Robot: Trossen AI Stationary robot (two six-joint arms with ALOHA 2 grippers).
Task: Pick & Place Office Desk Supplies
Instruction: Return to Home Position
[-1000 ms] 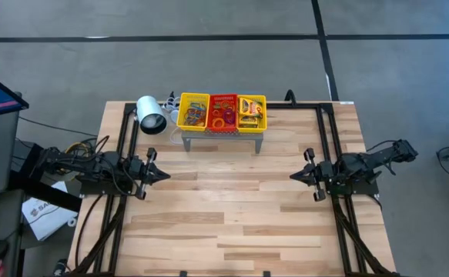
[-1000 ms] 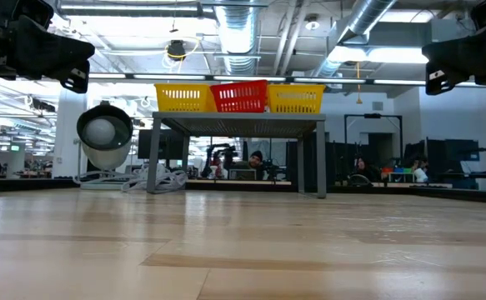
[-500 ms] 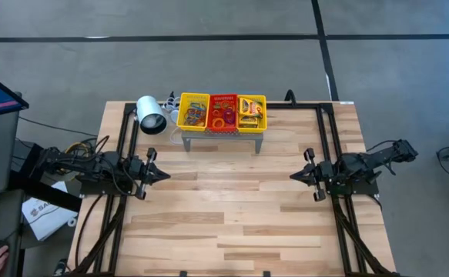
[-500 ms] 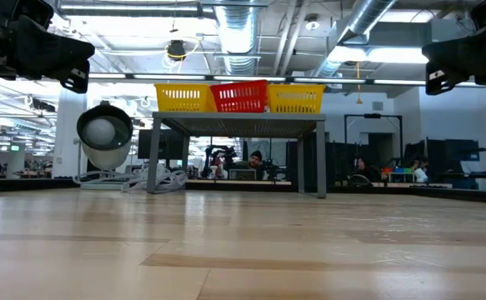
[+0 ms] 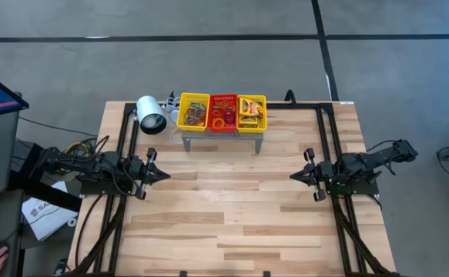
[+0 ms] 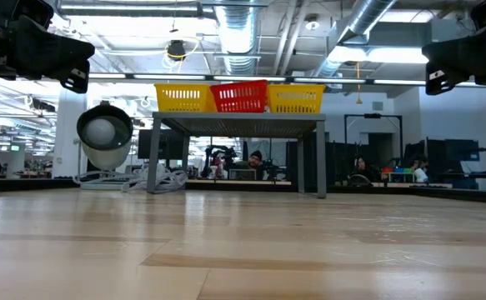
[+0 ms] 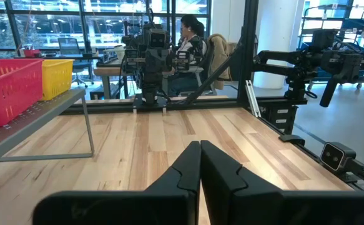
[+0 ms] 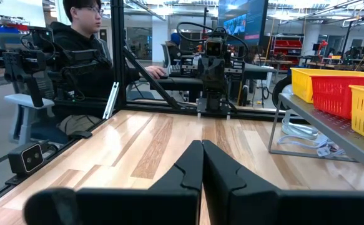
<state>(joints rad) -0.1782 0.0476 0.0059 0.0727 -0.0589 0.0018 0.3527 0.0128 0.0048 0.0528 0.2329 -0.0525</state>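
Two arms wait at the desk point(image 5: 232, 223) sides, the left pincer point(image 5: 162, 175) and the right pincer point(image 5: 295, 176) both empty, fingers pressed together. Well beyond them, on the shelf point(image 5: 222, 134) at the far edge, rubber-band loops point(image 5: 222, 118) lie in the red bin point(image 5: 224, 96) and card packets point(image 5: 249, 115) in the yellow bin point(image 5: 264, 114) beside it. Loops look light and limp, best pinched across one strand; packets seem stiffer, best taken by an edge.

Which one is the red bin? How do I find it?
Look at the back of the wooden table, where a small grey shelf stands. Three bins sit in a row on top of it. The red bin is the middle one, between two yellow bins.
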